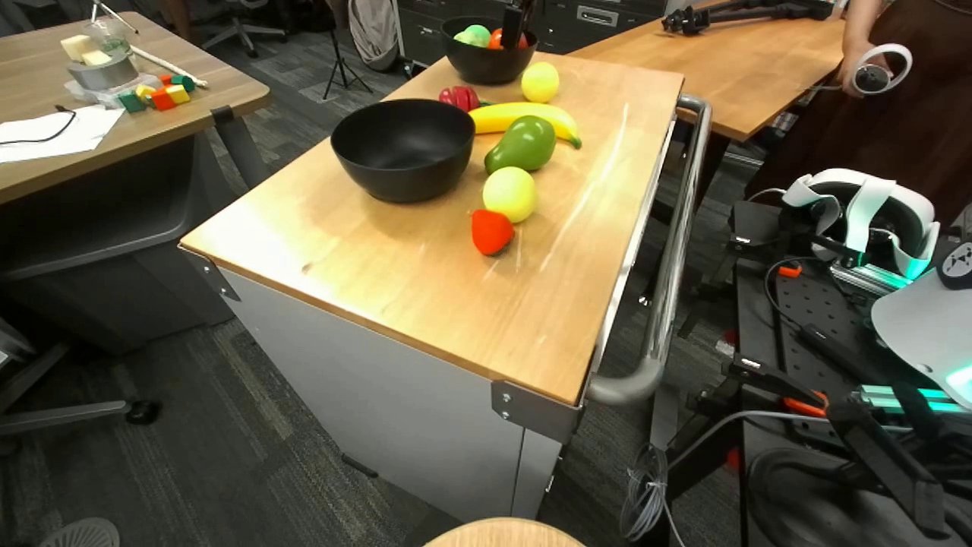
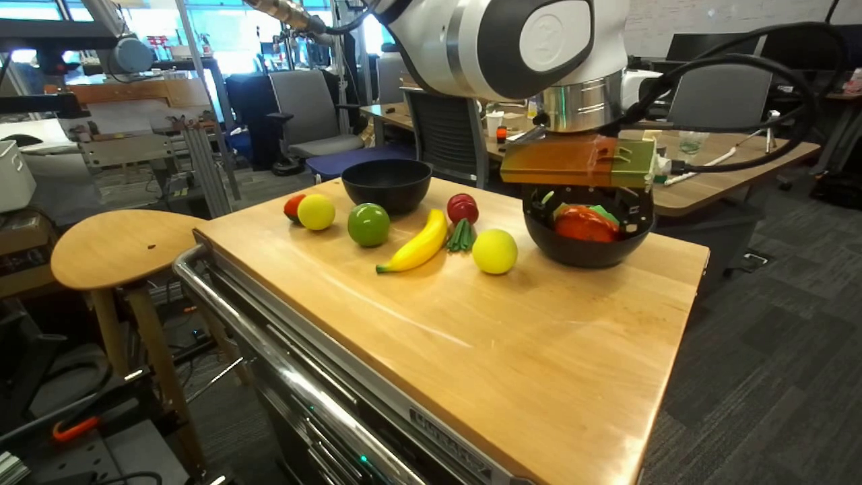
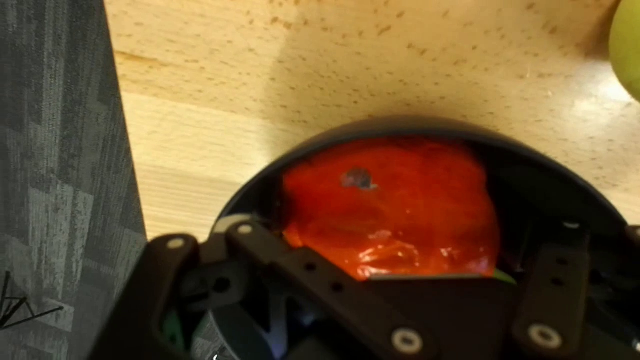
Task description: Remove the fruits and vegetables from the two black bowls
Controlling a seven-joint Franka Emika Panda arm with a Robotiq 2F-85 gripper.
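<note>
In the far black bowl (image 2: 586, 254) lies a glossy red-orange vegetable (image 3: 390, 200), and green produce (image 1: 474, 35) shows beside it. My gripper (image 2: 586, 219) reaches down into this bowl, its spread fingers on either side of the red-orange piece; dark space shows to its right in the wrist view. The fingertips are hidden in shadow. Nothing shows inside the near black bowl (image 1: 402, 152). Across the wooden top are a banana (image 2: 417, 246), a green pear-shaped piece (image 1: 524, 144), two yellow-green balls (image 2: 495, 251), a small red piece (image 1: 492, 232) and a dark red one (image 2: 462, 209).
A metal rail (image 1: 672, 258) runs along one side of the wooden cart top (image 2: 539, 337). The far bowl stands near the cart's end edge, with floor (image 3: 55, 150) beyond. A round wooden stool (image 2: 121, 246) stands beside the cart.
</note>
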